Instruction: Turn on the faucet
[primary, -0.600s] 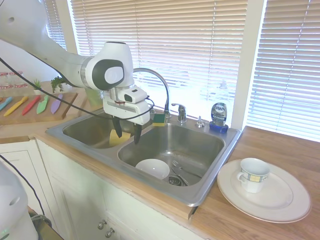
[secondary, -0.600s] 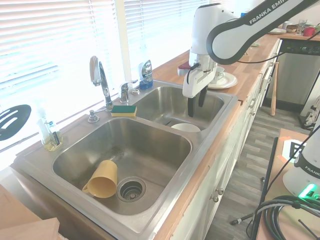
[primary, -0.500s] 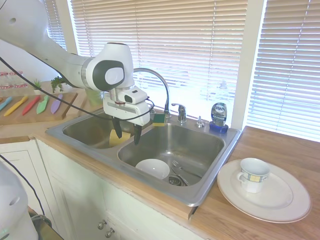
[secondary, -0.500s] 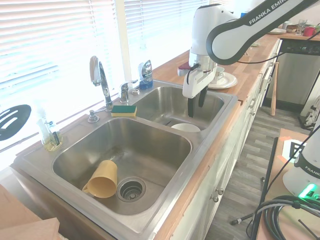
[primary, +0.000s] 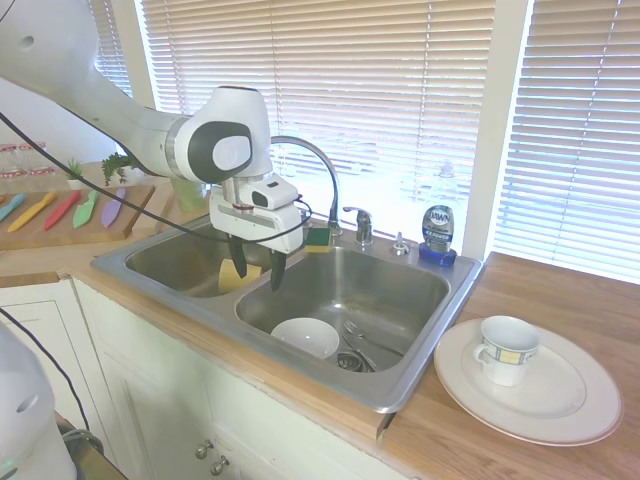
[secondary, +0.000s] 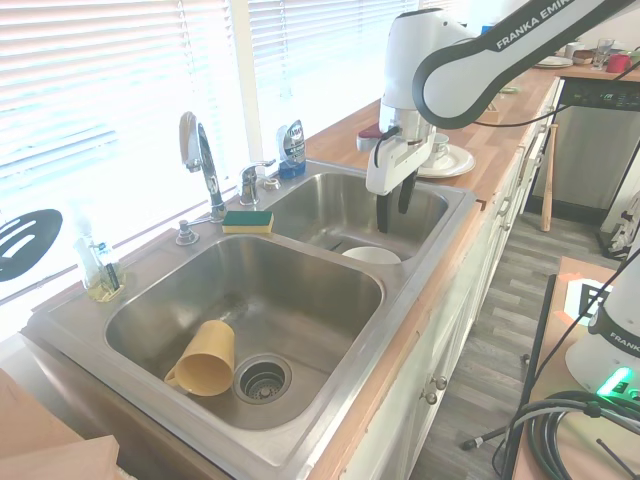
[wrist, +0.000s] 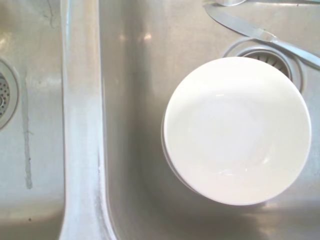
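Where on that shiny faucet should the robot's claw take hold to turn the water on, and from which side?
Probably the short lever handle beside the arched spout of the faucet, not the spout itself. It sticks out toward the basin, so coming down from above and in front, fingers either side, looks easiest. The gripper hangs open over the sink, apart from it.

The wooden countertop carries the steel double sink and, at 3 o'clock, a white plate.
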